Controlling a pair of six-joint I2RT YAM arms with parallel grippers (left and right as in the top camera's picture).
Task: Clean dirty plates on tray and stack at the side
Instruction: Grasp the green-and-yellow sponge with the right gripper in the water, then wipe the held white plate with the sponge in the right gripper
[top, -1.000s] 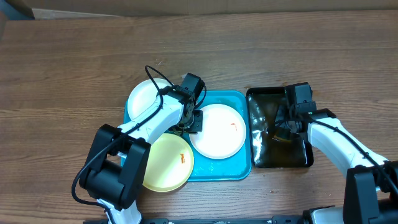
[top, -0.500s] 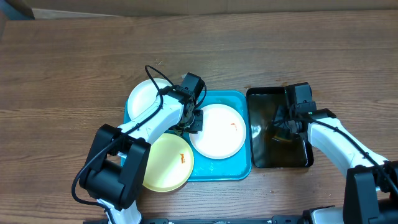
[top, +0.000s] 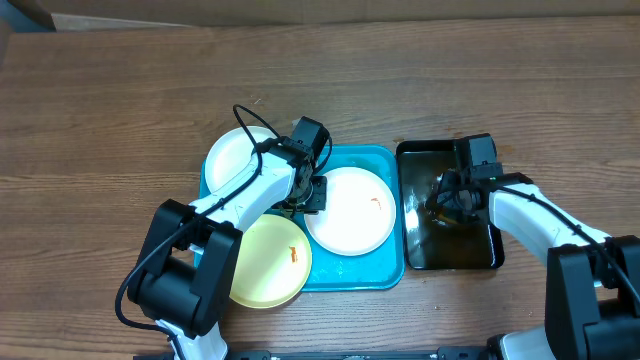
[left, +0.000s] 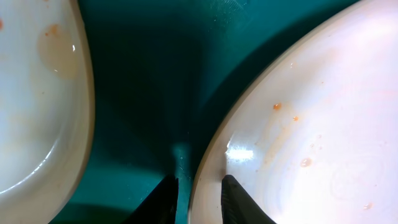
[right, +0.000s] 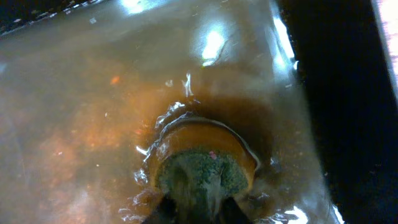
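The turquoise tray (top: 360, 270) carries the yellow plate (top: 268, 262), the far white plate (top: 238, 158) and the middle white plate (top: 350, 210) (its rim between the left gripper's open fingers); in the black water tray (top: 450, 255) the right gripper (right: 193, 214) seems closed on the sponge (right: 202, 168); lifted sopping, it could drip over the table (top: 120, 100).

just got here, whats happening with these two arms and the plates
The left gripper is part open around the rim of the middle white plate, which lies on the turquoise tray and shows orange smears. The right gripper is down in the black tray of water, closed on a sponge that sits in the water. A second white plate and a pale yellow plate lie at the tray's left side, overhanging its edge. Nothing is stacked aside yet.
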